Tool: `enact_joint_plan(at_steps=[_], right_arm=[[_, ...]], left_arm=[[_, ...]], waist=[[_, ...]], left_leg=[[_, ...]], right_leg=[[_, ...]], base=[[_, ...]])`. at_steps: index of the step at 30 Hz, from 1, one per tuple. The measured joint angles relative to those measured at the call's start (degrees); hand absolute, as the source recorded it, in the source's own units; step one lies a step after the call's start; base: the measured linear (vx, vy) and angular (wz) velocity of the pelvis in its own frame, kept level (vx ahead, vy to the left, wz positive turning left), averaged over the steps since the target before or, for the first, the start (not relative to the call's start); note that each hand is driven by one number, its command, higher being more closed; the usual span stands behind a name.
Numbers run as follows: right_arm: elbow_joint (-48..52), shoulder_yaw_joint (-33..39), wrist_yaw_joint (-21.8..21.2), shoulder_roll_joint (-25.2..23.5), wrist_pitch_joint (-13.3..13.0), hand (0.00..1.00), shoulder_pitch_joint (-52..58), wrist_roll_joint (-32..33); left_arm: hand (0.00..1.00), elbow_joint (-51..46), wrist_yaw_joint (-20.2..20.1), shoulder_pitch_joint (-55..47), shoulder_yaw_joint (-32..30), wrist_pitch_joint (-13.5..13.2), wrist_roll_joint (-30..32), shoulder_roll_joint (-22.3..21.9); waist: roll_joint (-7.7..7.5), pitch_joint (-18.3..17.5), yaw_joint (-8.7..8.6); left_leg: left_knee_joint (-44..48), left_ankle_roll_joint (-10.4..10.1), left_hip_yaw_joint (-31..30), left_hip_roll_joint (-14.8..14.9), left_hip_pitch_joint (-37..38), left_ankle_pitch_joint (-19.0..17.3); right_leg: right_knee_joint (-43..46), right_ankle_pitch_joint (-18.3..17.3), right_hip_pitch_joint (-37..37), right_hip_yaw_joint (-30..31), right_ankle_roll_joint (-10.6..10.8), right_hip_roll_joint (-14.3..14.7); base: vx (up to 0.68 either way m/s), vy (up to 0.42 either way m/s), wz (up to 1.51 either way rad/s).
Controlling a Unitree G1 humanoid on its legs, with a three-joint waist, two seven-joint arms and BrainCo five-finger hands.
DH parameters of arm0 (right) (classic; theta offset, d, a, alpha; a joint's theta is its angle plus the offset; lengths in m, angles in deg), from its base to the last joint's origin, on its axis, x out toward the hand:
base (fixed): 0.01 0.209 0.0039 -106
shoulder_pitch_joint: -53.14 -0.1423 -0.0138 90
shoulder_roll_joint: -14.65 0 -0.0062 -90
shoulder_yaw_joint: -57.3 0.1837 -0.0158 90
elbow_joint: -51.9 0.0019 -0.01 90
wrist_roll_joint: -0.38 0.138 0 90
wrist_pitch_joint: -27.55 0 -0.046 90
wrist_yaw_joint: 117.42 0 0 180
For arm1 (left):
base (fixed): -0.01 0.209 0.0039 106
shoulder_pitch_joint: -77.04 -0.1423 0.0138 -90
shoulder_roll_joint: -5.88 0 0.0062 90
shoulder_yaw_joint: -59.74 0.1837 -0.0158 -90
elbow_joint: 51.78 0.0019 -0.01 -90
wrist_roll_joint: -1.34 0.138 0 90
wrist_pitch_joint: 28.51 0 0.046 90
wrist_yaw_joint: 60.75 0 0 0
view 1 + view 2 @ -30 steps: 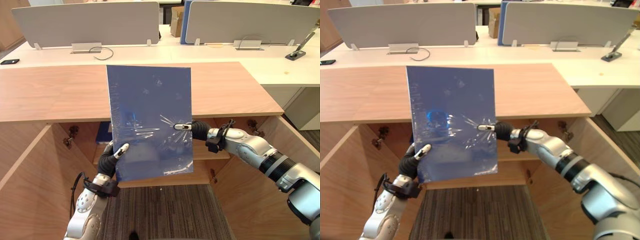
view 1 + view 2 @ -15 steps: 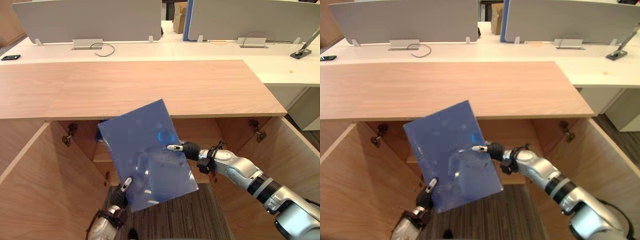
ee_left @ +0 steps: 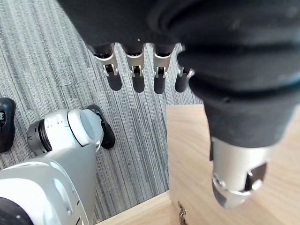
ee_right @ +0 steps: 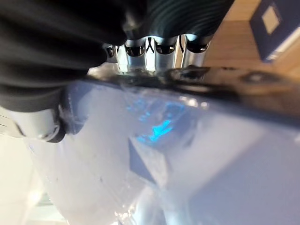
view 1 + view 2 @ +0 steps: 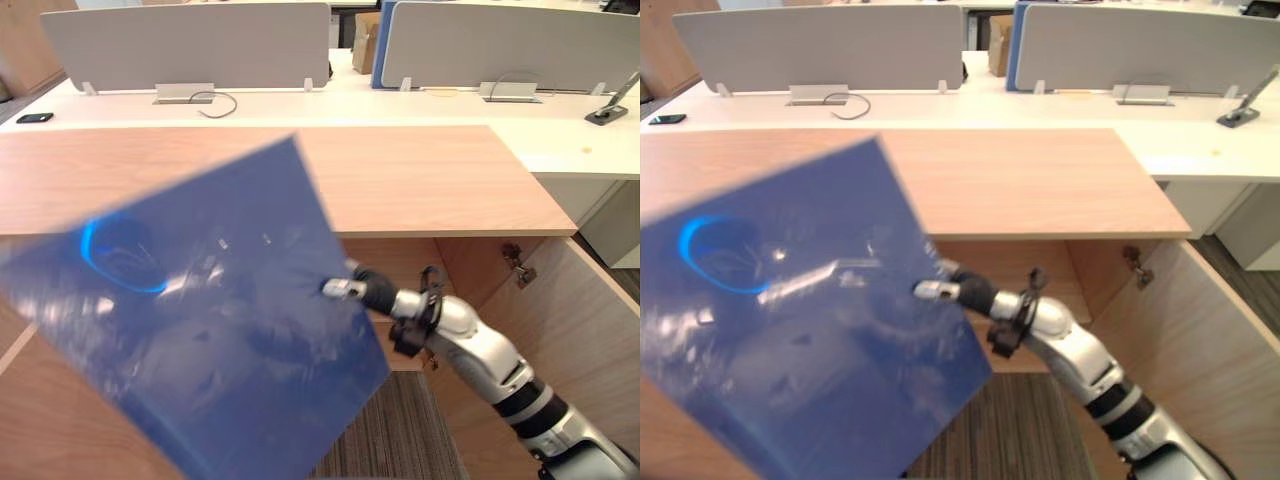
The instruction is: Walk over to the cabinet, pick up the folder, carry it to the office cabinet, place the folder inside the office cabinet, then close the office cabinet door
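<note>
Folder: blue, glossy, flat sheet; tilted, aloft before the open office cabinet; right edge pinched by right hand.

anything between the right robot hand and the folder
Nothing. The right robot hand pinches the blue folder at its right edge with no gap, as the left eye view and right wrist view show.

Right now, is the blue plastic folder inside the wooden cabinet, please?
Out: the blue plastic folder hangs tilted before the wooden cabinet, pinched by the right hand.
</note>
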Motion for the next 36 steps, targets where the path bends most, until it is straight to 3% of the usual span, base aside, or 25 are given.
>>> enact_joint_plan(at_steps=[3, 4, 9, 15, 19, 22, 27, 36], right_arm=[[-3.7, -3.7, -0.6, 0.1, 0.1, 1.0, 0.0, -5.7], [-5.8, -5.1, -0.7, 0.3, 0.1, 1.0, -0.3, -9.6], [-10.6, -5.6, -1.1, 0.5, 0.0, 1.0, -4.0, -12.6], [-18.8, -6.8, -0.3, 1.0, -0.3, 1.0, -11.3, -15.2], [-26.6, -1.2, 3.7, 1.0, -0.6, 1.0, -16.5, -15.2], [-32.5, 9.8, 8.5, 0.8, -0.5, 1.0, -20.0, -10.4], [-35.2, 24.9, 18.5, -0.8, -1.6, 1.0, -22.5, 9.9], [-34.9, 41.1, 25.8, -5.5, -5.2, 1.0, -23.7, 26.9]], left_arm=[[0.0, 0.0, 0.4, 1.5, -0.2, 0.1, -1.6, -0.9], [0.0, -0.1, 0.5, 2.6, -0.1, 0.1, -2.6, -1.4], [0.0, -0.2, 0.6, 5.9, 2.6, 0.0, -4.0, -2.3], [0.0, -1.0, 0.3, 8.5, 9.4, -0.5, -4.9, -3.3], [0.0, -2.7, 0.3, 9.5, 13.1, -1.4, -5.0, -2.2], [0.0, -2.7, 0.3, 11.1, 15.9, -1.4, -5.0, -0.9], [0.0, -3.9, 0.5, 11.3, 16.0, -1.3, -5.0, -1.1], [0.0, -7.0, 1.6, 12.3, 15.1, -1.1, -4.9, -2.0]], waist=[[0.72, 3.6, 0.26], [0.7, 6.2, 0.35], [2.34, 12.4, 0.47], [2.42, 15.0, -0.11], [2.28, 17.3, -0.3], [2.37, 19.7, -0.36], [2.45, 20.4, 0.45], [2.51, 20.2, 2.07]], left_leg=[[7.1, 0.3, -0.6, 1.0, -5.1, -2.6], [12.1, 0.6, -0.4, 0.8, -8.8, -4.6], [23.5, 2.1, 2.3, -1.3, -16.8, -9.4], [40.3, 4.0, 5.4, -0.6, -32.4, -16.5], [48.6, 5.6, 6.1, -0.6, -41.1, -19.0], [52.8, 6.3, 5.5, -0.6, -46.9, -19.4], [56.0, 7.2, 5.5, -1.0, -49.4, -20.4], [57.9, 7.6, 4.5, -1.4, -53.0, -20.2]], right_leg=[[7.1, -2.7, -5.1, 0.3, 0.0, -1.2], [16.0, -6.3, -10.7, 1.4, 0.1, -3.3], [32.9, -12.4, -23.0, 6.2, 1.1, -8.9], [50.0, -17.7, -41.4, 13.0, 2.2, -12.4], [58.7, -19.8, -50.8, 15.9, 2.8, -14.1], [62.8, -20.4, -56.0, 16.1, 3.2, -15.4], [65.3, -20.9, -57.7, 16.5, 3.8, -16.9], [66.7, -21.3, -59.9, 15.6, 4.0, -17.9]], base=[[-0.15, 0.087, 0.03], [-0.14, 0.106, -0.09], [-0.13, 0.106, -0.16], [-0.13, 0.11, -0.14], [-0.07, 0.079, 0.07], [-0.13, 0.06, 0.23], [-0.06, 0.04, 0.11], [0.0, 0.003, 0.08]])
